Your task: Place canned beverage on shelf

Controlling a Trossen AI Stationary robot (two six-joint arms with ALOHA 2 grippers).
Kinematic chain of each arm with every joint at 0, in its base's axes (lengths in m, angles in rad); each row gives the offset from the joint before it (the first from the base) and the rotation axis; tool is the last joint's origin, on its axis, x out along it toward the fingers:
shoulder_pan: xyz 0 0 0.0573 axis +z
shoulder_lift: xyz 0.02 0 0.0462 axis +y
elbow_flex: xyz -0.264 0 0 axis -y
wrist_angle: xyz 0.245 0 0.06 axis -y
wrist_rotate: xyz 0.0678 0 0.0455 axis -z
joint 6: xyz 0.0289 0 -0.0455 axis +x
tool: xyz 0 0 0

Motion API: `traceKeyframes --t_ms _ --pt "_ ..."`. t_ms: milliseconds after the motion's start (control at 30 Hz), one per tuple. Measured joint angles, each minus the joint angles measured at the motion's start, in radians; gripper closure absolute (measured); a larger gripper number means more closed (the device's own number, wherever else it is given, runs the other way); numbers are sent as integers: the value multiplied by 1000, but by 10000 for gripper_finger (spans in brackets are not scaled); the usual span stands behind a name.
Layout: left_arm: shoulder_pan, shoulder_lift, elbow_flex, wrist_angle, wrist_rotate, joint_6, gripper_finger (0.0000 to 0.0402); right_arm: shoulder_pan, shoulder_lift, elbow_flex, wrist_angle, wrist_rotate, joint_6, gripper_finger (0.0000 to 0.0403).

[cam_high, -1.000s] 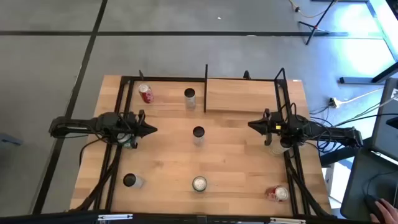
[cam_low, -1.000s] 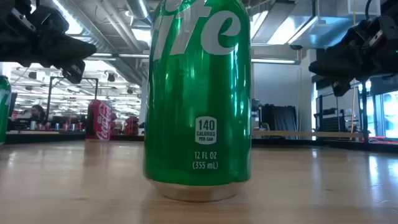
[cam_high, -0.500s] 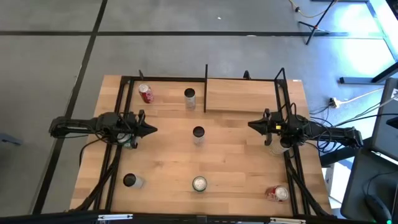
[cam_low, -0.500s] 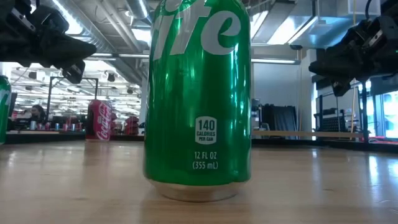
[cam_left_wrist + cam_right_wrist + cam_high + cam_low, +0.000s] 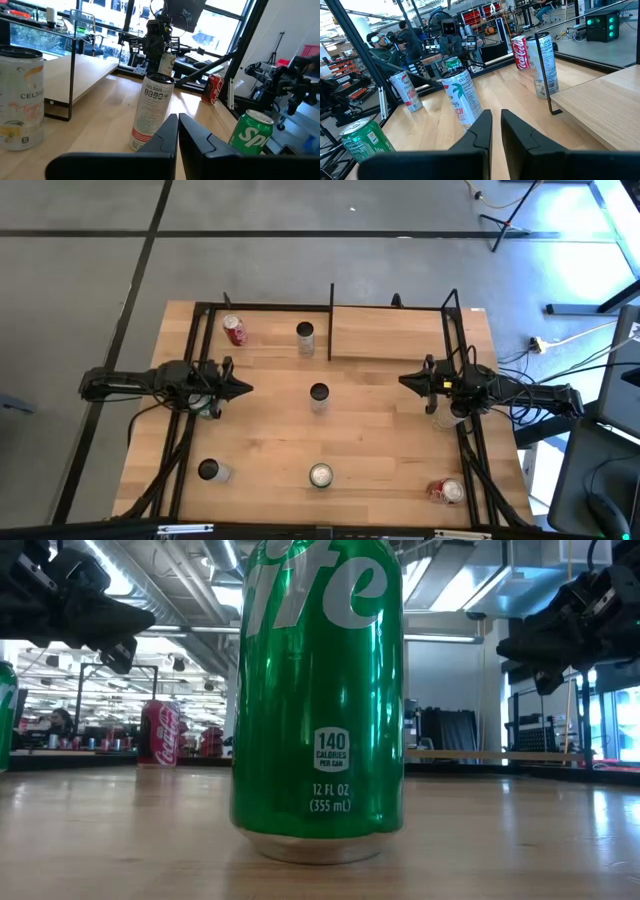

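Several cans stand upright on their bases on the wooden tabletop. A slim white can (image 5: 319, 395) stands at the table's middle, also in the left wrist view (image 5: 152, 110) and the right wrist view (image 5: 462, 98). The shelf (image 5: 388, 332), a light board with black rods, stands at the far right. My left gripper (image 5: 243, 389) hovers left of the middle can, shut and empty, pointing at it. My right gripper (image 5: 404, 382) hovers right of it, shut and empty. A green Sprite can (image 5: 318, 700) fills the low view.
A red cola can (image 5: 235, 331) and a slim can (image 5: 305, 336) stand at the far side, left of the shelf. Three cans stand along the near edge: (image 5: 208, 471), the green one (image 5: 320, 476) and a red one (image 5: 447, 491). One can stands under each arm.
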Motion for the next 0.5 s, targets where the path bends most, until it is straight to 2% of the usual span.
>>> traceKeyframes --t_ms 100,300,400,500 --pt "0 0 1 17 -60 133 395 0 0 0 0 0 0 374" --pt "0 0 1 45 -99 142 395 0 0 0 0 0 0 375" --pt "0 0 0 142 -138 94 395 0 0 0 1 11 -38 375" --pt "0 0 1 238 -240 -8 395 0 0 0 8 46 -85 375"
